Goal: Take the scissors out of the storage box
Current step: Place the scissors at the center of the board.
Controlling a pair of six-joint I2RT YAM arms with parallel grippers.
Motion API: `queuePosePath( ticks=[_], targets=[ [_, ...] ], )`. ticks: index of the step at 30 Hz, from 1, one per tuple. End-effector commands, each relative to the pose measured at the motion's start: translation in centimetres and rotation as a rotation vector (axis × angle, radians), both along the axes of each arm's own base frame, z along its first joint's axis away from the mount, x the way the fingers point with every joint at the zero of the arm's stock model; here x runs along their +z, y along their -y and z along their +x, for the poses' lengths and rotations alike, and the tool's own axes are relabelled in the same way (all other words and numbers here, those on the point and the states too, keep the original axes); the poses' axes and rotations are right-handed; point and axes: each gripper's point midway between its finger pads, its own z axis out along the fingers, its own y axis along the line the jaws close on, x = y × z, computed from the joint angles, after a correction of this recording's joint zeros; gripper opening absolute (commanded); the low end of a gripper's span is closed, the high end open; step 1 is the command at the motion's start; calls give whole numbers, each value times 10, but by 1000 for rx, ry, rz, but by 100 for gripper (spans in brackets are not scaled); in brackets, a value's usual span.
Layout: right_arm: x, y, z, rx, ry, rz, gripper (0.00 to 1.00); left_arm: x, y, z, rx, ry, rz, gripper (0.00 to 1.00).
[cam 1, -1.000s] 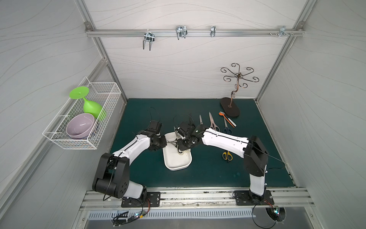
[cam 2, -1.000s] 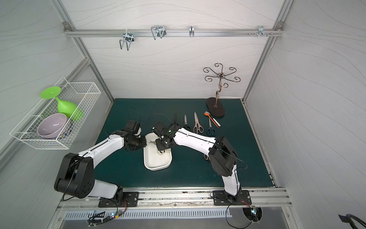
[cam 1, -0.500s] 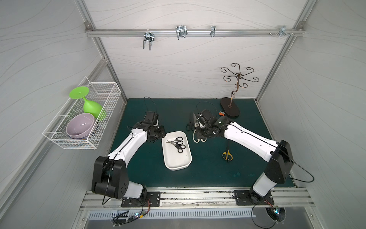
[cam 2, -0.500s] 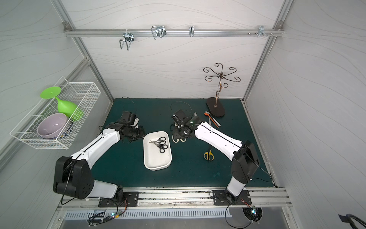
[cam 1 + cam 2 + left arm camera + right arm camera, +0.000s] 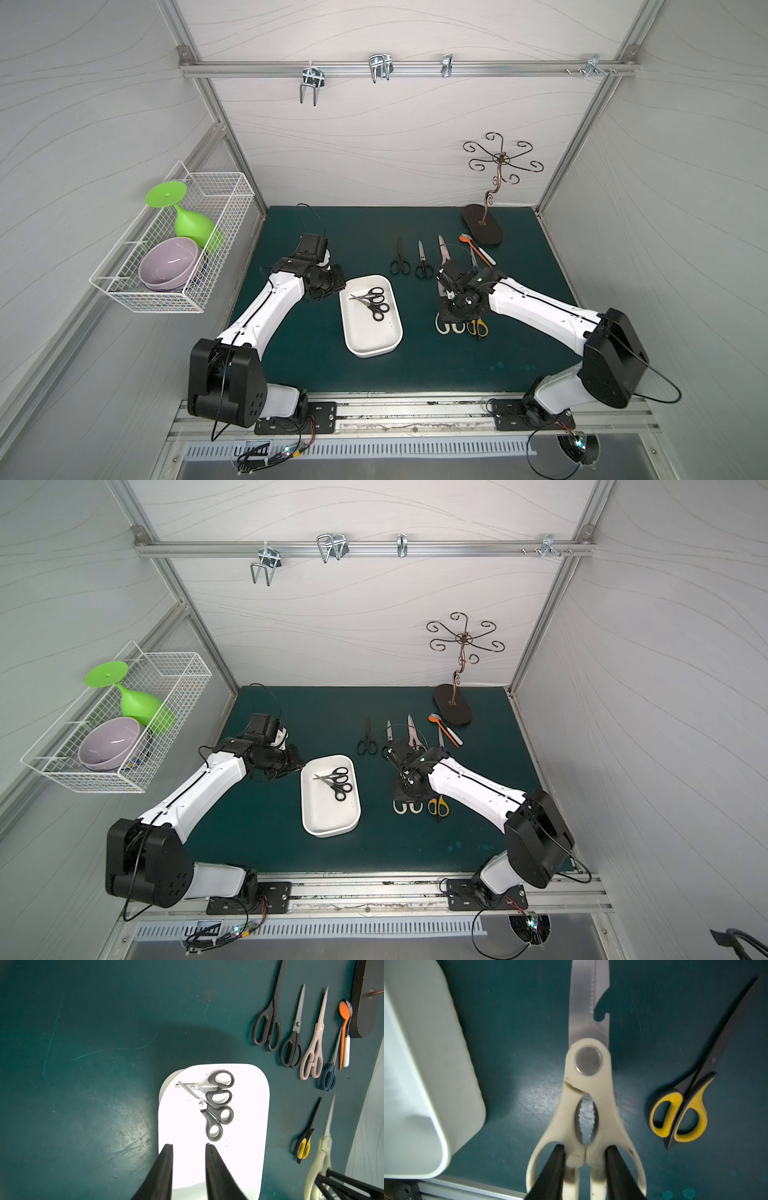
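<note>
The storage box (image 5: 368, 345) is set near the middle of the green mat (image 5: 311, 232). Two black-handled scissors (image 5: 372, 300) are seen lying in it, overlapping, toward its far end. The left gripper (image 5: 188, 1144) is held by the box's far left corner, fingers spread, nothing between them. The cream-handled scissors (image 5: 588, 1088) are placed outside the box, to its right, beside the yellow pair (image 5: 683, 1113). Their handle shanks are pinched by the right gripper (image 5: 585, 1148). A purple bowl (image 5: 168, 264) and a green goblet (image 5: 193, 226) are held in the wall-mounted wire basket (image 5: 239, 191).
</note>
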Motion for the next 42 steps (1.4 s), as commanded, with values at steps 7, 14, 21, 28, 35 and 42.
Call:
queuePosePath(
  ticks=[7,14,21,28,35,42],
  targets=[
    [-23,0,-23,-50,-82,9,6,14,0,2,16,33,-17,30],
    [-41,1,-31,-57,-131,-28,7,11,-3,-1,21,30,-5,30],
    [-52,3,-25,-70,-143,-54,7,12,-4,-1,22,33,-2,30],
    [-69,0,-14,-41,-151,-85,7,13,-5,-3,25,36,0,30],
    [-79,2,-7,-33,-146,-115,9,14,-9,-5,38,43,5,29],
    [-79,1,-6,-31,-151,-120,23,14,-9,-8,41,44,3,29]
  ],
)
